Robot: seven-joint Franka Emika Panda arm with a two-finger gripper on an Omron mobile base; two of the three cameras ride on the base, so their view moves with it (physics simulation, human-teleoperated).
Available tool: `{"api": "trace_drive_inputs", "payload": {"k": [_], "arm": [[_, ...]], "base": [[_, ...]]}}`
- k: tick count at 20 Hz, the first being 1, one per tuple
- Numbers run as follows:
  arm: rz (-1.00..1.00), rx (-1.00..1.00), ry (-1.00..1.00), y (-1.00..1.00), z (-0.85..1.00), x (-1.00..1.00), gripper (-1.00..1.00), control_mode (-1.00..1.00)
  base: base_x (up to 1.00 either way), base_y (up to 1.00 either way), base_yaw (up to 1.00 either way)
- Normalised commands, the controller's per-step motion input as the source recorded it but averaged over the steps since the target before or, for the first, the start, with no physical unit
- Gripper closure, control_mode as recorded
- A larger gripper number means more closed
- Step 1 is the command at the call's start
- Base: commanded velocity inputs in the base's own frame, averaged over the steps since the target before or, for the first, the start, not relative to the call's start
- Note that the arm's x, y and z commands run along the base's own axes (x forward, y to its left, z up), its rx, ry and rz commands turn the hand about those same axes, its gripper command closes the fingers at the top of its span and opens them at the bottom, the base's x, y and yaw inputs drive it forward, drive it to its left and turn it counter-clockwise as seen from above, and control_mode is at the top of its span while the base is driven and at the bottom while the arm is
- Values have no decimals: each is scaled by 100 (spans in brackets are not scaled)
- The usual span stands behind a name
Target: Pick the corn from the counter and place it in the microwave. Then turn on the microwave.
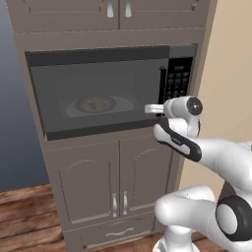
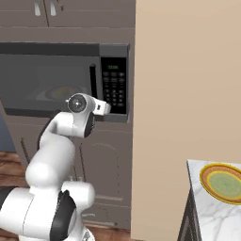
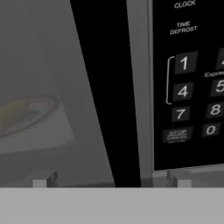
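A: The corn (image 1: 98,104) is seen on the plate (image 1: 78,109) inside the shut microwave (image 1: 98,93).
B: So the claw (image 1: 150,109) is held spread and empty at the keypad (image 2: 115,87), likely for starting.

The large built-in grey microwave (image 1: 106,91) is sitting with its dark glass door (image 1: 98,96) shut, blocking the way to the white round plate (image 1: 98,105) behind it. The black bar handle (image 3: 103,92) is standing out just ahead of the wide-open two-finger gripper (image 3: 109,180), with the black keypad panel (image 3: 188,83) beside it. The beige wall panel (image 2: 188,94) is closing off the right side.
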Motion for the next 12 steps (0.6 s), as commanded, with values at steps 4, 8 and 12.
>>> {"api": "trace_drive_inputs", "payload": {"k": [4, 8, 12], "arm": [[-4, 0, 5, 7, 0, -7, -100, -100], [-3, 0, 5, 4, 4, -13, -100, -100], [-3, 0, 2, 0, 13, -17, -100, -100]], "base": [[0, 0, 0], [0, 0, 0], [0, 0, 0]]}}
